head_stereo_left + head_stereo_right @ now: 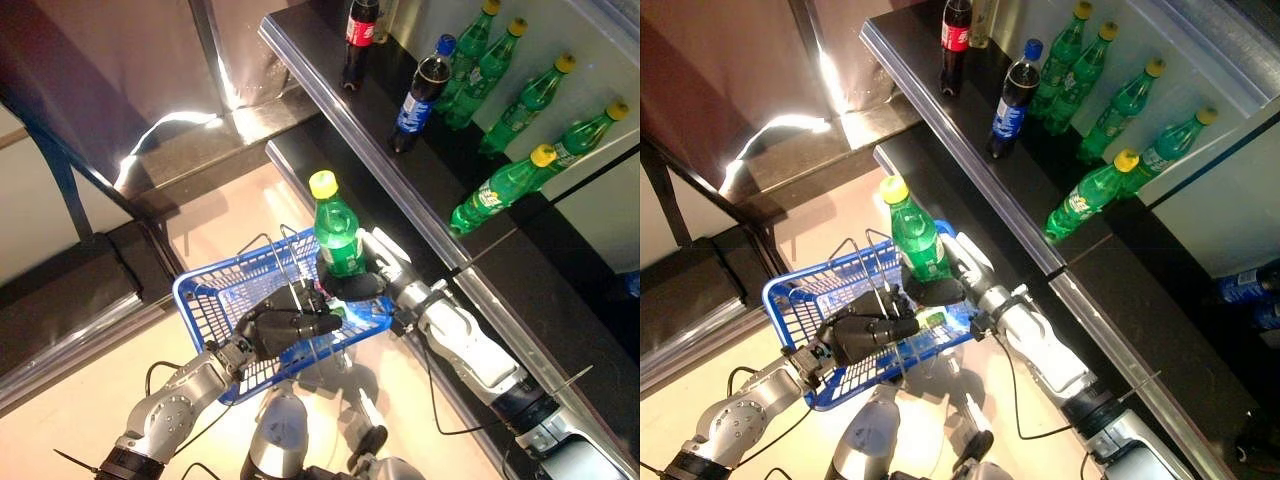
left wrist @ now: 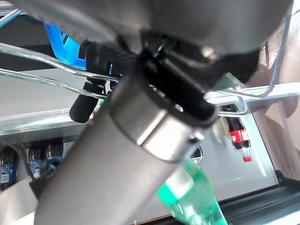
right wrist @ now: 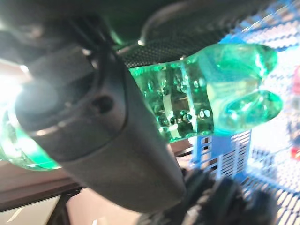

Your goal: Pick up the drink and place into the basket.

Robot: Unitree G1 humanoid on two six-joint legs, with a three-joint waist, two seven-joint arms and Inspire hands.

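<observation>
Right hand (image 1: 362,283) wrapped around green soda bottle (image 1: 336,232), upright over blue basket (image 1: 205,297); left hand (image 1: 285,327) apparently curled round wire handle (image 1: 281,262).

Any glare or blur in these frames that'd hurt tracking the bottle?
Left eye view: bright glare streak on the floor behind the basket; green bottle in the right hand is crisp. Right wrist view: bottle base blurred, backlit blue mesh washed out. Left wrist view: the left hand on the wire handles is soft, bottle smeared.
</observation>
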